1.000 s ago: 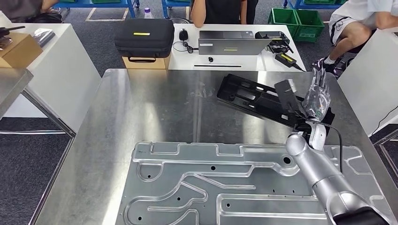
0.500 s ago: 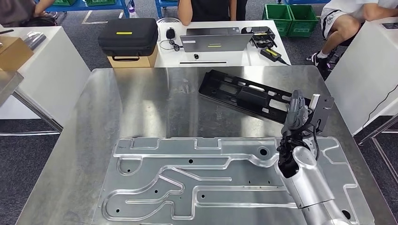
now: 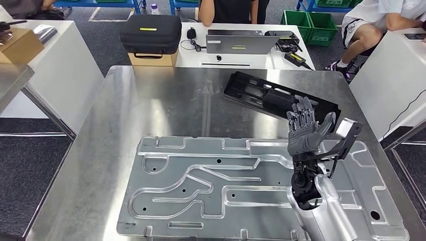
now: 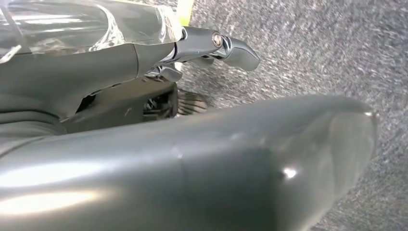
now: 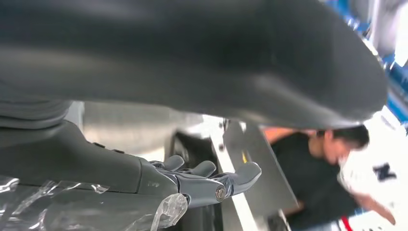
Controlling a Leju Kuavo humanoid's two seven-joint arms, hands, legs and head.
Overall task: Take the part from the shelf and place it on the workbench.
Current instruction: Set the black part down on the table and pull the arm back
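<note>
Steel workbench [image 3: 150, 110]: black part [image 3: 271, 98] lies near far-right edge; right hand [image 3: 304, 131] empty, fingers spread. Risk: lifting arm clips part, shoves it off.

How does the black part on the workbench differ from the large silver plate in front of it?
The black part is matte black plastic; the silver plate is shiny bare metal. The black part is long, narrow and smaller; the silver plate is wide and covers much of the workbench. The black part lies at a slant, the silver plate nearly square to the bench edge. Both lie flat and have cut-outs or grooves.
</note>
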